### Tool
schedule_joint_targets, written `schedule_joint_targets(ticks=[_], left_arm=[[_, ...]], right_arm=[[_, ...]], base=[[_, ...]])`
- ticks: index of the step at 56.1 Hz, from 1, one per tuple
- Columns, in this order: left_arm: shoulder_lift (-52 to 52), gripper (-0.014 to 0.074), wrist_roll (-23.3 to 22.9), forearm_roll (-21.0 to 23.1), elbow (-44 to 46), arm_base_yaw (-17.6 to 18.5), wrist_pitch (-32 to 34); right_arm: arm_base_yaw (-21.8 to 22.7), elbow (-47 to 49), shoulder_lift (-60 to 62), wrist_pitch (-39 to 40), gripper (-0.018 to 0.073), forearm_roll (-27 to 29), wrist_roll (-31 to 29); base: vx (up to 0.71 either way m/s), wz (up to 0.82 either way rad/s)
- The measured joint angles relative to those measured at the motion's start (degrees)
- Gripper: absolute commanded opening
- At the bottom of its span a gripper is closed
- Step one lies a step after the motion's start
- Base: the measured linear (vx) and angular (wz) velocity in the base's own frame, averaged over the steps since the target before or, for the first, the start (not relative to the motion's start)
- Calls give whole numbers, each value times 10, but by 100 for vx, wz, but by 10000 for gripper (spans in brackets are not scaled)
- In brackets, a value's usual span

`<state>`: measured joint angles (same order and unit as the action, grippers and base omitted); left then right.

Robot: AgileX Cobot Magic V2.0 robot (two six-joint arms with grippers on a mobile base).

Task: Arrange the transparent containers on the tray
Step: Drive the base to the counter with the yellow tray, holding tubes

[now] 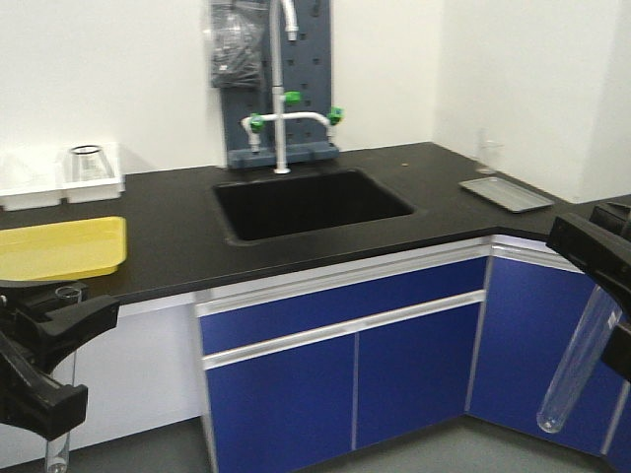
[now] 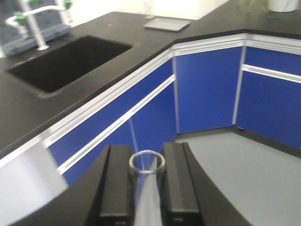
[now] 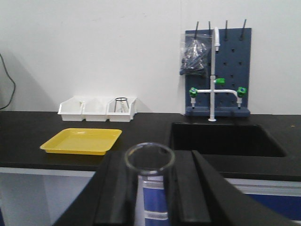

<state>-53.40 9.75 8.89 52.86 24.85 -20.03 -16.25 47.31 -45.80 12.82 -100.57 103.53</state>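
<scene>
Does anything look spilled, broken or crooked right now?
Nothing spilled or broken. The right gripper holds its test tube tilted, the left gripper holds its tube upright; the yellow tray lies flat on the counter.

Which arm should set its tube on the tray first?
Left. The left gripper, shut on a test tube, sits just below the yellow tray; the right gripper with its tube is farther to the right.

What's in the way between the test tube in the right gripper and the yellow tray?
Nothing visible. The right gripper holds its test tube in front of the counter, and the counter up to the yellow tray shows bare. The white bins sit behind the tray; the sink lies off to the side.
</scene>
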Motion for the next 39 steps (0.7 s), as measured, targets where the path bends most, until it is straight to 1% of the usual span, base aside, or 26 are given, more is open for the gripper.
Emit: schedule_joint_targets(ticks=[21,39], left_arm=[[1,-1,0,0,0,0,0],[1,-1,0,0,0,0,0]], right_arm=[[0,0,0,-1,-13,0,0],[0,0,0,-1,-13,0,0]], base=[[-6,37],[7,44]])
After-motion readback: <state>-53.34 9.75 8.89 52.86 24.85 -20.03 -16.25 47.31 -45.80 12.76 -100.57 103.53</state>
